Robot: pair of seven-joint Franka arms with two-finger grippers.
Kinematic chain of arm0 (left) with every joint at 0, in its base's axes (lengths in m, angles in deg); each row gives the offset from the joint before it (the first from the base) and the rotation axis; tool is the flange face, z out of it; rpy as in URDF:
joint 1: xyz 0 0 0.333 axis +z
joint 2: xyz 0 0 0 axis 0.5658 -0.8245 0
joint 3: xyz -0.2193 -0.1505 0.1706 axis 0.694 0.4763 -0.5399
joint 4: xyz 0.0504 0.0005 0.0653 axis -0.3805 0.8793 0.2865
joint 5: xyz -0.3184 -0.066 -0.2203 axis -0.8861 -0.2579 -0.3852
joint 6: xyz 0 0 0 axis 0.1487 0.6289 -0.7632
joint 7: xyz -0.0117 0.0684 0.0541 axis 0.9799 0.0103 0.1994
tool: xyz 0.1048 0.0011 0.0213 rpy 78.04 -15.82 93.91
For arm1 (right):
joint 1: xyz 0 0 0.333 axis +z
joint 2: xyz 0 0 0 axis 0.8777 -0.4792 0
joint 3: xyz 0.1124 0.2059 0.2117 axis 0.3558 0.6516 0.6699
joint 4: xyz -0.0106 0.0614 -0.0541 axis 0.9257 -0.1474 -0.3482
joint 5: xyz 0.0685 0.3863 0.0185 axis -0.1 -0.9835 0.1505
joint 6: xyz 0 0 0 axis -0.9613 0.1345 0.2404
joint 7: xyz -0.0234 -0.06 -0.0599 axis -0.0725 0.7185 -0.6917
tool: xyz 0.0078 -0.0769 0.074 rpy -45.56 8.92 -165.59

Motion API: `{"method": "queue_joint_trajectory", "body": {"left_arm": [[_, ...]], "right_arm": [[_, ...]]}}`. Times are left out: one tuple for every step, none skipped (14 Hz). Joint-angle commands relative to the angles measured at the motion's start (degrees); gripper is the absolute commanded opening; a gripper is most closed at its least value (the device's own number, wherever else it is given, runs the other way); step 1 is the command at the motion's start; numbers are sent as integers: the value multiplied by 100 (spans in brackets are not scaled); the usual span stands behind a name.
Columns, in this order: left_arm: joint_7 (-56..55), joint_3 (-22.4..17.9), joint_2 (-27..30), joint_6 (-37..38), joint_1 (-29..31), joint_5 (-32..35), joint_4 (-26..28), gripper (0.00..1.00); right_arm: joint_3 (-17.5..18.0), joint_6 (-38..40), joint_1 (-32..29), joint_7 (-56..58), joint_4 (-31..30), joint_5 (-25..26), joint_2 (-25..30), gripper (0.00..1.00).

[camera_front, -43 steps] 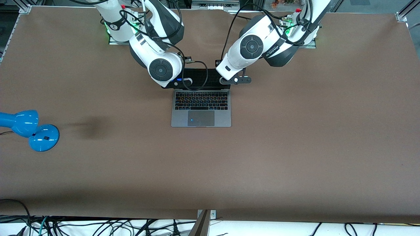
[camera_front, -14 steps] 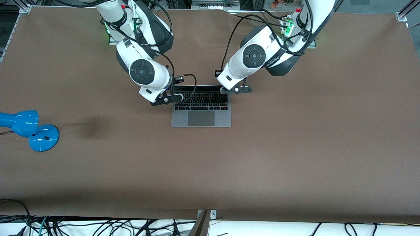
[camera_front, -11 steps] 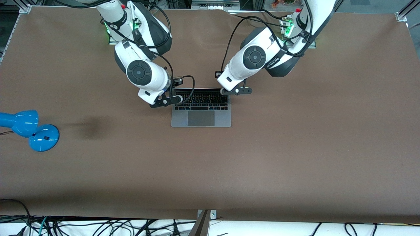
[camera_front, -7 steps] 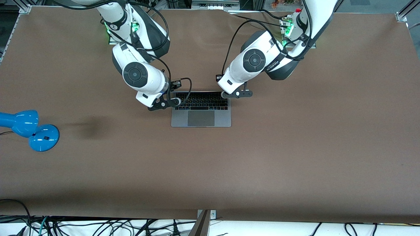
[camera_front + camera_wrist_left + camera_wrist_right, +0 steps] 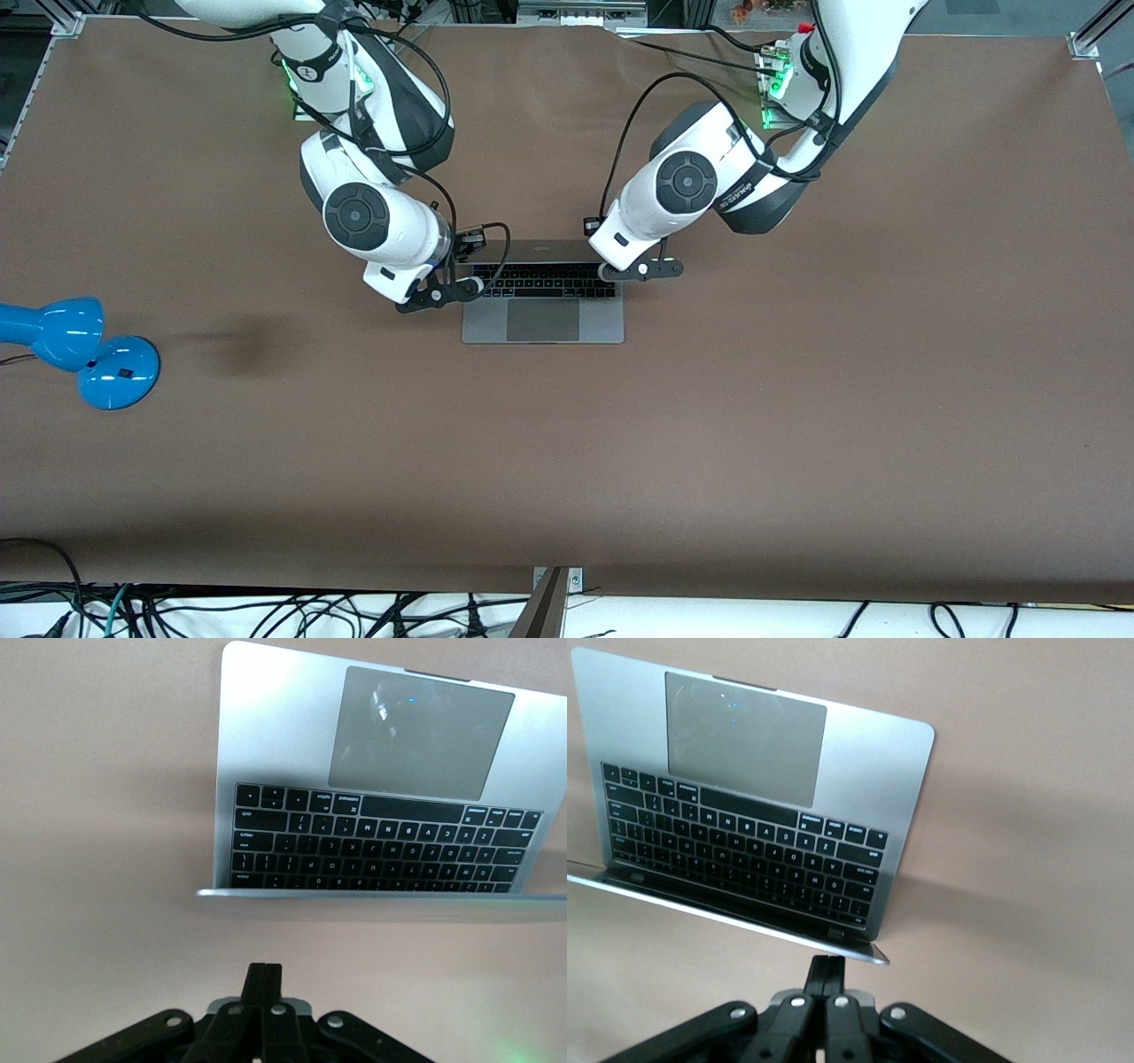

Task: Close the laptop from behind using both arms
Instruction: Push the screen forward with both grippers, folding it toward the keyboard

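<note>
Laptop (image 5: pixel 542 306): set mid-table, between the two arms' ends; lid partly lowered over the keys.
Risk: lid may slip off one gripper and drop, or the base may be skewed, if the corners are pushed unevenly.
Look: slim grey metal, black keys, large trackpad.
Left gripper (image 5: pixel 263 979): fingers pressed together, empty, at one lid corner; contact apparently made.
Right gripper (image 5: pixel 826 973): fingers likewise together, empty, touching the lid's other corner.
</note>
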Motion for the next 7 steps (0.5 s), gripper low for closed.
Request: {"method": "queue_joint_trajectory", "body": {"left_arm": [[-149, -12, -249, 37, -36, 292, -322, 0], [-157, -12, -276, 37, -36, 301, -322, 0], [-166, -12, -302, 37, -36, 301, -331, 0], [-166, -12, -320, 37, -36, 336, -331, 0], [-166, -20, -355, 37, -36, 398, -331, 0], [-175, -29, -408, 37, -36, 450, -349, 0], [-175, -38, -478, 37, -36, 512, -471, 0]], "right_arm": [[-6, -223, -25, 92, -8, 184, -110, 0], [-6, -293, -33, 118, -8, 184, -146, 0], [-15, -390, -25, 179, -26, 184, -163, 0], [-50, -426, -25, 215, -26, 184, -190, 0], [-76, -435, -25, 215, -17, 184, -199, 0], [-77, -452, -25, 232, -17, 184, -225, 0], [-85, -505, -25, 276, -26, 184, -234, 0]]}}
